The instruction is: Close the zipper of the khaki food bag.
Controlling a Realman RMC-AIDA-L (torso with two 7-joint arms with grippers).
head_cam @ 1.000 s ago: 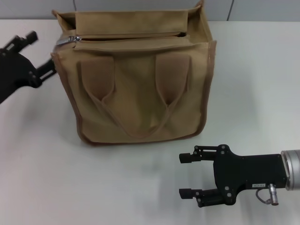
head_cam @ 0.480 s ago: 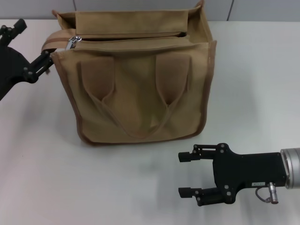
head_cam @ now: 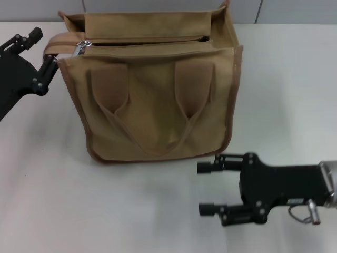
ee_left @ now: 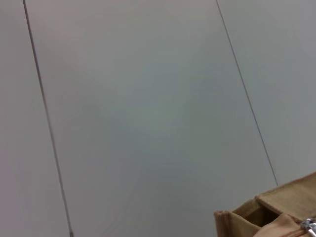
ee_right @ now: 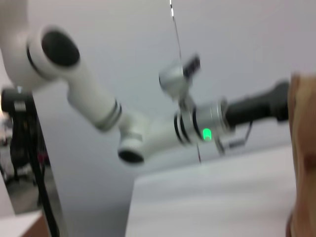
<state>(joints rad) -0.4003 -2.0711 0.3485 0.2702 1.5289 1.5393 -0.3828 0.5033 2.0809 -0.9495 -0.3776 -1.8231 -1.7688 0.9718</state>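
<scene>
Approach looks to be the step in hand: the left gripper (head_cam: 43,51), jaws apart and empty, sits beside the khaki food bag (head_cam: 152,89), whose zipper (head_cam: 142,44) gapes with its pull tab (head_cam: 80,47) near those fingers, so the next move calls for pinching the zipper's brown fabric end, while the right gripper (head_cam: 208,188) waits open near the bag's front.

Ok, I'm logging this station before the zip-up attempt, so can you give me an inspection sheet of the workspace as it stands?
Surface: white table, bare around the bag.
Job's things: khaki food bag upright, handles hanging flat on its front; zipper open across the top, silver pull tab at the bag's left end.
Clutter: nothing seen.
Hands: left hand open, beside the bag's upper left corner, close to the pull tab; right hand open, low over the table in front of the bag's right corner, holding nothing.
Cables: a short cable loop at the right wrist.
Surroundings: grey panelled wall behind the table.
</scene>
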